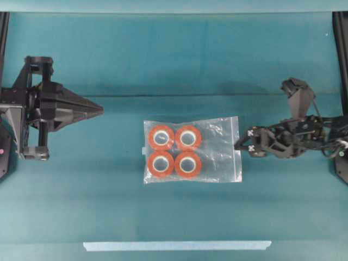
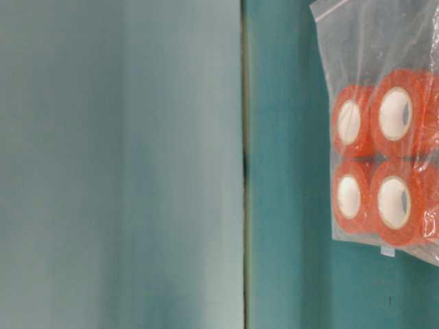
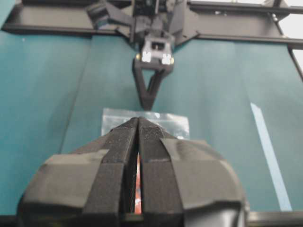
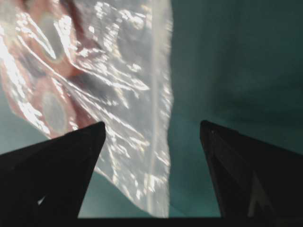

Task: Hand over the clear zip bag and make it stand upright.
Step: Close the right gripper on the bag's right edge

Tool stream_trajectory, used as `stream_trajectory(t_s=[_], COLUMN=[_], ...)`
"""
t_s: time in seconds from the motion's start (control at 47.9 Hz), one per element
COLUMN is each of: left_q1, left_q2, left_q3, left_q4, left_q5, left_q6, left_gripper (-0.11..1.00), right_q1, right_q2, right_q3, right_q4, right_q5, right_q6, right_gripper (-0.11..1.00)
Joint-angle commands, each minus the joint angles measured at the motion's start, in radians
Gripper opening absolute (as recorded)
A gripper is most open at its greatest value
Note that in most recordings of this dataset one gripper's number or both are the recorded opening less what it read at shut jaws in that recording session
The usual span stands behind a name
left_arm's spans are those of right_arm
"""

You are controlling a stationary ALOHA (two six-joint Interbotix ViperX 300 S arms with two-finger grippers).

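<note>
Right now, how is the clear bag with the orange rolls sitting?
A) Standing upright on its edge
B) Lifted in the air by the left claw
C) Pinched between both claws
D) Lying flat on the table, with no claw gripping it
D: the clear zip bag lies flat on the table, the right gripper open at its edge and the left gripper shut, well away.

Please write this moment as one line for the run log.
bag: clear zip bag flat on table | right claw: open, at zip edge | left claw: shut, away from bag | standing: not yet
</note>
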Motion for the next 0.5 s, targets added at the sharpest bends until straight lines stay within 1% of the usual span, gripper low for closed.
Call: stream_trajectory(t_s=[0.0,0.292,0.48], left_q1=[0.0,0.005,0.011], left_q2=[-0.005,-0.003,-0.005], left_q3=[-0.029,-0.028,-0.025], left_q4=[0.002,0.002,0.002], left_q5=[-0.009,-0.005,-0.003], left_q6=[0.0,0.005,0.005], left_gripper=[-0.01,-0.01,-0.01], right_q1=[0.015,0.02,0.02], right_q2=[0.041,0.12,0.141], right_q3=[-0.023,-0.08,-0.098], right_q4=[0.003,0.003,0.003], right_q5=[-0.028,-0.087,-0.094], right_q6=[0.018,0.023,0.023], right_gripper=[0.91,0.91,0.9])
